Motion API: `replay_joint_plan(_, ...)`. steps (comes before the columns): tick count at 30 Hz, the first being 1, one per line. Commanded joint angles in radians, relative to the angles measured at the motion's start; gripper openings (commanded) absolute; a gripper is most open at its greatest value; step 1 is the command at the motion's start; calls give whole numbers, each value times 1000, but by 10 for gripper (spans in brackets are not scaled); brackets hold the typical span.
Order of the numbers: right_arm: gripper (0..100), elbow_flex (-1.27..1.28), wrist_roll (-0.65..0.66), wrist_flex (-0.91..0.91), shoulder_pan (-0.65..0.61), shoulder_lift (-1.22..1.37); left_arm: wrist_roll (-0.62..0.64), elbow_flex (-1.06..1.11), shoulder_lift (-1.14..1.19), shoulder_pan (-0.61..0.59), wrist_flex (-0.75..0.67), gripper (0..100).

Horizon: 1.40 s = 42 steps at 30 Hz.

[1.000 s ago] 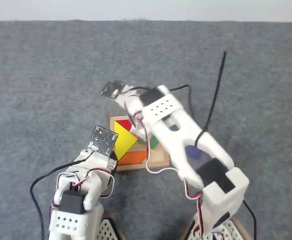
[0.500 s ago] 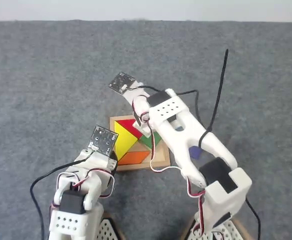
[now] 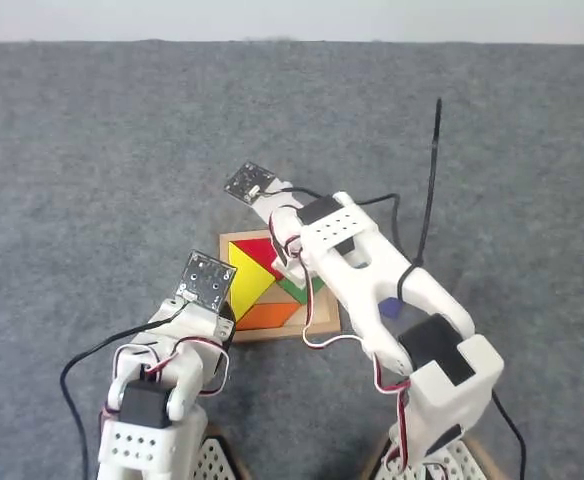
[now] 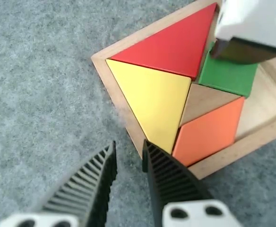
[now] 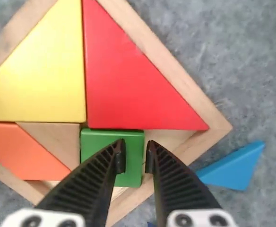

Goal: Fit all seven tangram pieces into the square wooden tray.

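The square wooden tray lies mid-table. It holds a red triangle, a yellow triangle, a green square, a plain wood triangle and an orange parallelogram. My right gripper hangs over the green square's edge with its fingers only narrowly apart and nothing between them. My left gripper sits over the carpet just outside the tray rim, near the yellow triangle's tip, with a narrow gap and nothing held. A light blue triangle lies on the carpet beside the tray.
Grey carpet covers the table. The right arm stretches across the tray's right half and hides a dark blue piece partly. A black cable trails behind it. Part of the tray floor near the green square is bare.
The right arm swung slightly right and its gripper came to the green square. The left arm stayed still.
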Motion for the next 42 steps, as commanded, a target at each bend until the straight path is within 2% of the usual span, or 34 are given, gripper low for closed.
replay_joint_plan(1, 69, -14, -9, -18, 5, -88, 12, -7, 2, 2, 5, 88)
replay_joint_plan(4, 69, -14, -9, -13, 45, -193, 12, -7, 2, 2, 5, 88)
replay_joint_plan(9, 73, -9, -9, 94, 180, -404, 12, -7, 2, 2, 5, 88)
replay_joint_plan(12, 74, -6, -23, 156, 249, -383, 12, -7, 2, 2, 5, 88)
replay_joint_plan(17, 74, 43, -132, 166, 346, -291, 12, -7, 2, 2, 5, 88)
replay_joint_plan(24, 74, 203, -120, 154, 321, -306, 12, -7, 2, 2, 5, 88)
replay_joint_plan(28, 74, 249, -3, 143, 325, -372, 12, -7, 2, 2, 5, 88)
replay_joint_plan(37, 79, 252, 382, 232, 329, -371, 12, -7, 2, 2, 5, 88)
replay_joint_plan(42, 212, 253, 503, 232, 329, -323, 12, -7, 2, 2, 5, 88)
